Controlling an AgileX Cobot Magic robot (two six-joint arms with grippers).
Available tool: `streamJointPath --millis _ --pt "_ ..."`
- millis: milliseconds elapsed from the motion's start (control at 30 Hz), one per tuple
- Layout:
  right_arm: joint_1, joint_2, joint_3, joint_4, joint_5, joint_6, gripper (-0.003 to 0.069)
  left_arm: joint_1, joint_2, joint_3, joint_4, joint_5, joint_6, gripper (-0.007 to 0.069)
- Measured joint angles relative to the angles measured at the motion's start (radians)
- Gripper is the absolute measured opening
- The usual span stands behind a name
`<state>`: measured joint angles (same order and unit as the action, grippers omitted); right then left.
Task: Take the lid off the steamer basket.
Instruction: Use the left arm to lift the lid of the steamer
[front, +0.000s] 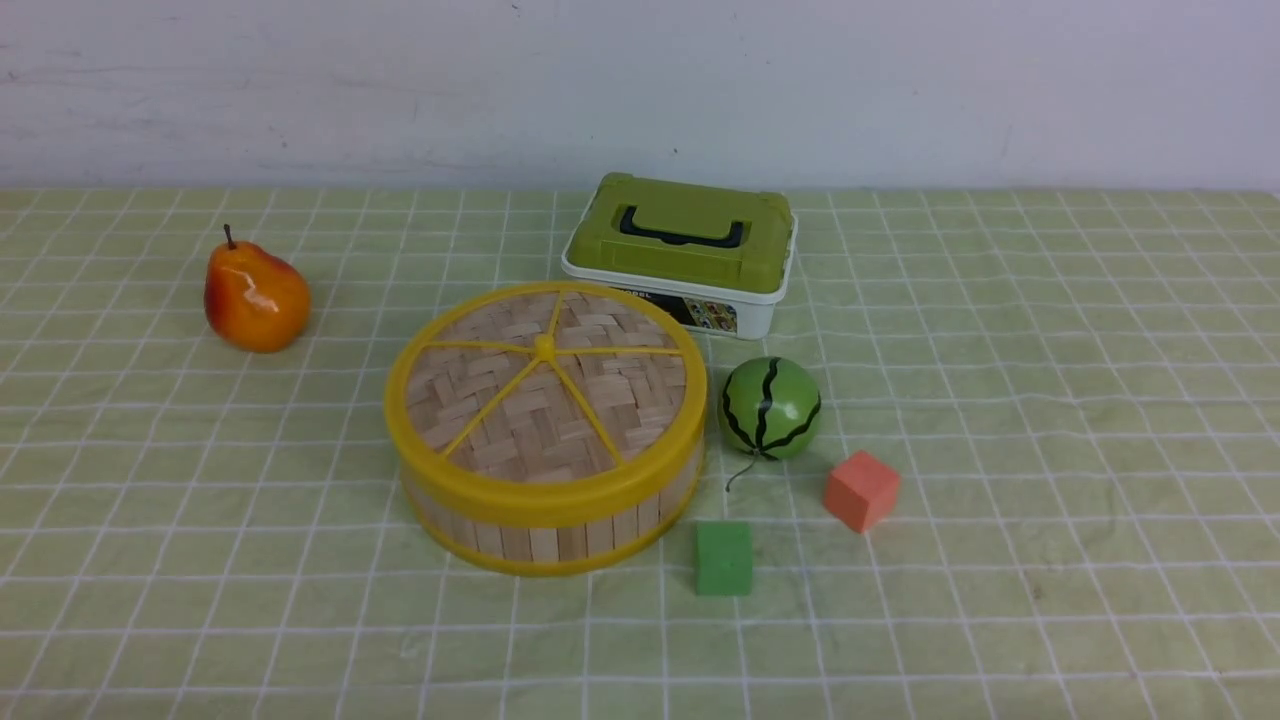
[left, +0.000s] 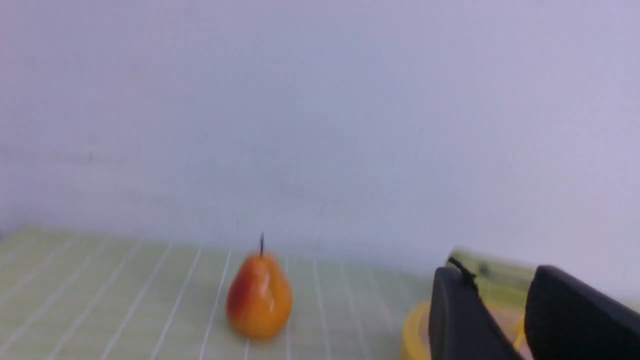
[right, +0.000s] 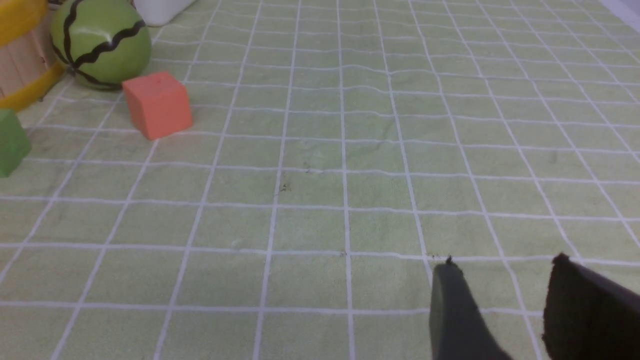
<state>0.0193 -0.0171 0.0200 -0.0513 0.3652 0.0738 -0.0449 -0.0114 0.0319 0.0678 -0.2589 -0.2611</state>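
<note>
- Front view: found the lid (front: 520, 400) seated flat on the steamer basket (front: 560, 535), near the middle of the checked cloth (front: 1050, 450), with its yellow rim capping the slatted wall all along the visible side.
- Logged the tight edges:
  - green-topped box (front: 680, 250) just behind the far right of the rim, with no cloth showing between;
  - striped green ball (front: 769, 408) just beside the right rim, cannot tell whether touching;
  - green cube (front: 723, 558) near the basket's front right foot.
- Placed the orange cube (front: 861, 490) to the front right of the ball, near it but apart.
- Placed the pear (front: 256, 297) upright, well apart to the rear left.
- Noted open cloth to the left and front of the basket, and a wide stretch to the right past the orange cube.
- Left wrist view, blurred: found the left gripper (left: 497, 275) with fingers parted and nothing between them. Saw a piece of yellow rim behind the fingers.
- Right wrist view: found the right gripper (right: 504, 262) with fingers parted, holding nothing, over plain cloth squares and well apart from the orange cube, the ball and the basket.
</note>
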Motion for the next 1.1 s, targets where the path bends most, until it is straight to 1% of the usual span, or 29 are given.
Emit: streamJointPath --millis 33,67,167,233,267,333,367,433,500,533,567,600,700,767,833,867,900,933,967,1033,1067,1100 --pt "0.000 0.000 0.000 0.000 0.000 0.000 0.0241 0.000 0.000 0.000 0.000 -0.055 0.000 0.0205" --pt "0.000 0.000 0.000 0.000 0.000 0.000 0.0241 0.000 0.000 0.000 0.003 -0.152 -0.012 0.0206" --pt "0.000 0.000 0.000 0.000 0.000 0.000 0.0241 0.000 0.000 0.000 -0.003 -0.304 -0.057 0.0206" --pt "0.000 0.000 0.000 0.000 0.000 0.000 0.0241 0.000 0.000 0.000 -0.042 -0.385 -0.098 0.0206" --pt "0.000 0.000 0.000 0.000 0.000 0.000 0.0241 0.000 0.000 0.000 -0.078 -0.424 -0.136 0.0205" --pt "0.000 0.000 0.000 0.000 0.000 0.000 0.0241 0.000 0.000 0.000 -0.103 -0.441 -0.158 0.0200" --pt "0.000 0.000 0.000 0.000 0.000 0.000 0.0241 0.000 0.000 -0.016 -0.153 -0.435 -0.186 0.0182" --pt "0.000 0.000 0.000 0.000 0.000 0.000 0.0241 0.000 0.000 -0.083 -0.206 -0.348 -0.192 0.0136" --pt "0.000 0.000 0.000 0.000 0.000 0.000 0.0241 0.000 0.001 -0.181 -0.241 -0.240 -0.141 0.0078" --pt "0.000 0.000 0.000 0.000 0.000 0.000 0.0241 0.000 0.013 -0.231 -0.254 -0.173 -0.079 0.0049" --pt "0.000 0.000 0.000 0.000 0.000 0.000 0.0241 0.000 0.017 -0.252 -0.255 -0.163 -0.055 0.0037" --pt "0.000 0.000 0.000 0.000 0.000 0.000 0.0241 0.000 0.070 -0.334 -0.270 -0.079 0.047 -0.0008" --pt "0.000 0.000 0.000 0.000 0.000 0.000 0.0241 0.000 0.207 -0.437 -0.331 0.000 0.209 -0.0013" --pt "0.000 0.000 0.000 0.000 0.000 0.000 0.0241 0.000 0.322 -0.504 -0.391 0.023 0.290 -0.0013" --pt "0.000 0.000 0.000 0.000 0.000 0.000 0.0241 0.000 0.426 -0.563 -0.440 0.028 0.361 -0.0013" --pt "0.000 0.000 0.000 0.000 0.000 0.000 0.0241 0.000 0.438 -0.569 -0.445 0.028 0.361 -0.0013" --pt "0.000 0.000 0.000 0.000 0.000 0.000 0.0241 0.000 0.540 -0.614 -0.483 0.001 0.436 -0.0013" --pt "0.000 0.000 0.000 0.000 0.000 0.000 0.0241 0.000 0.552 -0.618 -0.487 -0.004 0.436 -0.0013" --pt "0.000 0.000 0.000 0.000 0.000 0.000 0.0241 0.000 0.646 -0.642 -0.520 -0.064 0.492 -0.0013" --pt "0.000 0.000 0.000 0.000 0.000 0.000 0.0241 0.000 0.771 -0.663 -0.565 -0.157 0.541 -0.0013" --pt "0.000 0.000 0.000 0.000 0.000 0.000 0.0241 0.000 0.783 -0.666 -0.569 -0.165 0.552 -0.0013" --pt "0.000 0.000 0.000 0.000 0.000 0.000 0.0241 0.000 0.871 -0.687 -0.597 -0.196 0.580 -0.0013"
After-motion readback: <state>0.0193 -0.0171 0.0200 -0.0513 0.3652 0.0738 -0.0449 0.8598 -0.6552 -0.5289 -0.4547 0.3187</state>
